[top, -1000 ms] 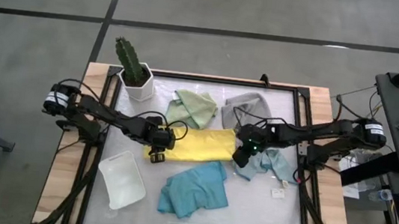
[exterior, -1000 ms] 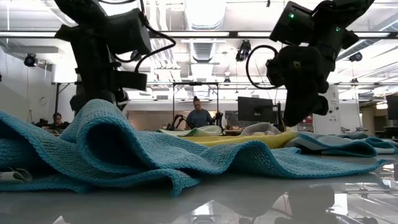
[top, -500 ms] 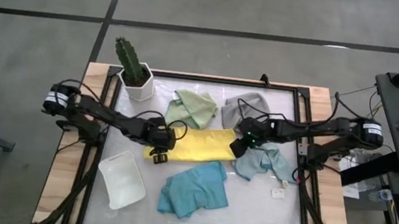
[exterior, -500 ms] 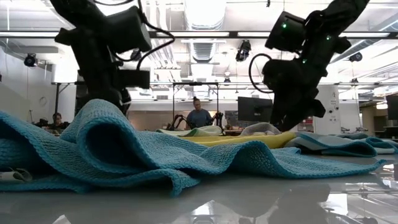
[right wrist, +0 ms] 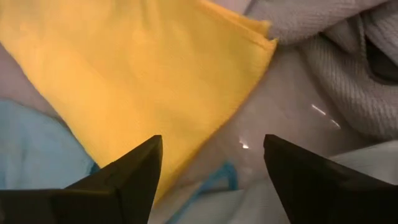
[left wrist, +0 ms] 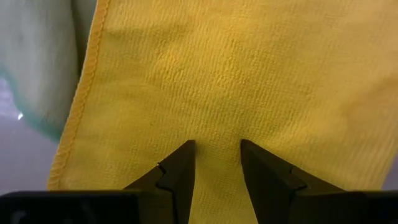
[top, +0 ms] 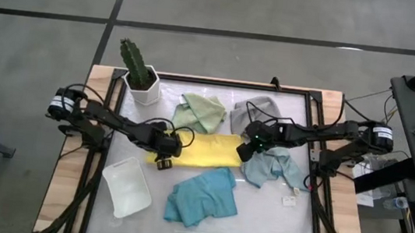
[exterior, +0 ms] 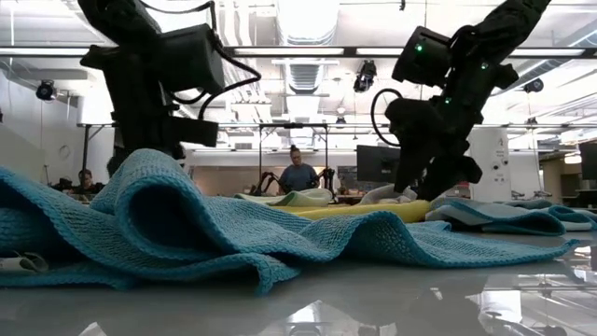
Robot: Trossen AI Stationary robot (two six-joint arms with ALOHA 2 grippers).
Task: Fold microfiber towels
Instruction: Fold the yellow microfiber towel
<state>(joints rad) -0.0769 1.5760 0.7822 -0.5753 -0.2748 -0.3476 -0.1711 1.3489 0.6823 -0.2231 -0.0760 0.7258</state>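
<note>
Left claw part open above yellow towel — right claw spread.

From where I stand, no writing can be read anywhere: no label, brand, number or sign. The small white tag at the lower right of the table in the high view is too tiny to make out.

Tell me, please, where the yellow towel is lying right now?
In the high view, the yellow towel lies mid-table between both grippers, below the sage green towel and above the teal towel.
</note>
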